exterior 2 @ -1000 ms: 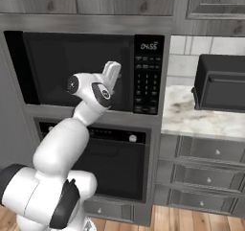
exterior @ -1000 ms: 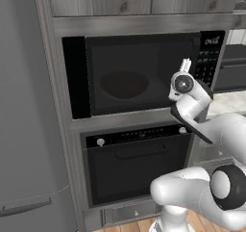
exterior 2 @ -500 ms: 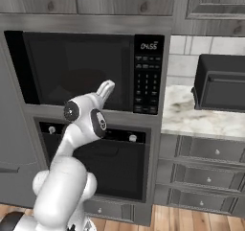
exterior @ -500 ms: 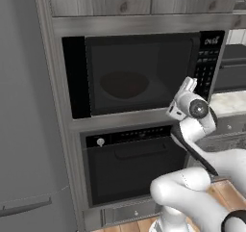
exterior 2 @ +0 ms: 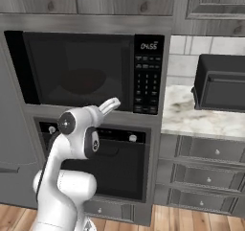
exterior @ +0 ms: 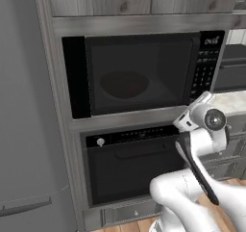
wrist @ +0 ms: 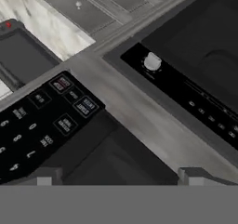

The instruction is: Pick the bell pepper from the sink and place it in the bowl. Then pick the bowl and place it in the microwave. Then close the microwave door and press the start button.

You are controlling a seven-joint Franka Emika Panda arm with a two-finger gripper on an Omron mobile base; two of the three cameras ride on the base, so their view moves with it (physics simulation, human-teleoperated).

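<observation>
Microwave door [exterior: 139, 74]: flat dark glass, closed | bowl [exterior: 124, 84]: round, inside | hand [wrist: 118, 174]: fingers apart

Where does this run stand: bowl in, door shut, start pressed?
Not done yet: the bowl shows dimly behind the shut microwave door; what lies in it I cannot tell. The display shows the same digits as before, so no sign that start was pressed. In hand: nothing; the gripper hangs open below the keypad. Left: press the start button.
</observation>
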